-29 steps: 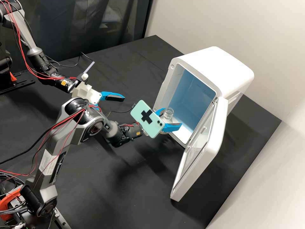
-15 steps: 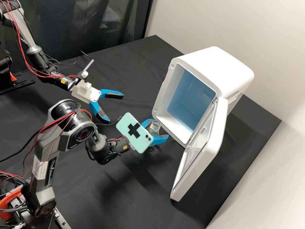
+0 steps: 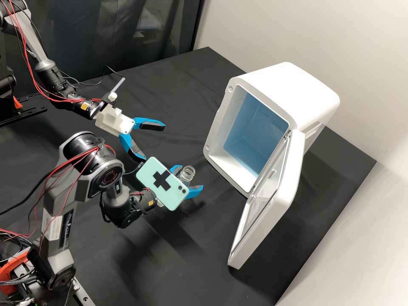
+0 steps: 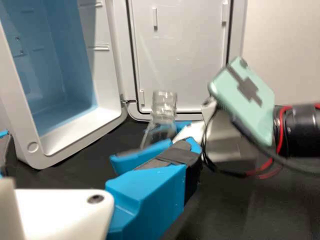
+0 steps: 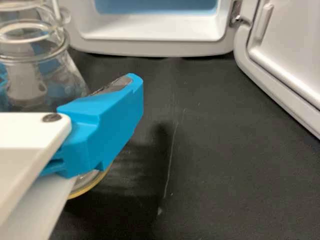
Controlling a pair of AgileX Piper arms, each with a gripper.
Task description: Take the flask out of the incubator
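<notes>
A black plus sign (image 3: 160, 180) stands on the mint phone (image 3: 170, 192) mounted just behind my right end effector (image 3: 188, 178). The white label (image 3: 64, 222) farther back on that arm (image 3: 51, 199) is too small for me to read.

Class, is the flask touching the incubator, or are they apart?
Apart. The high view shows the flask, held in the right gripper, clear of the incubator, with bare black bench between it and the incubator's front rim.
</notes>
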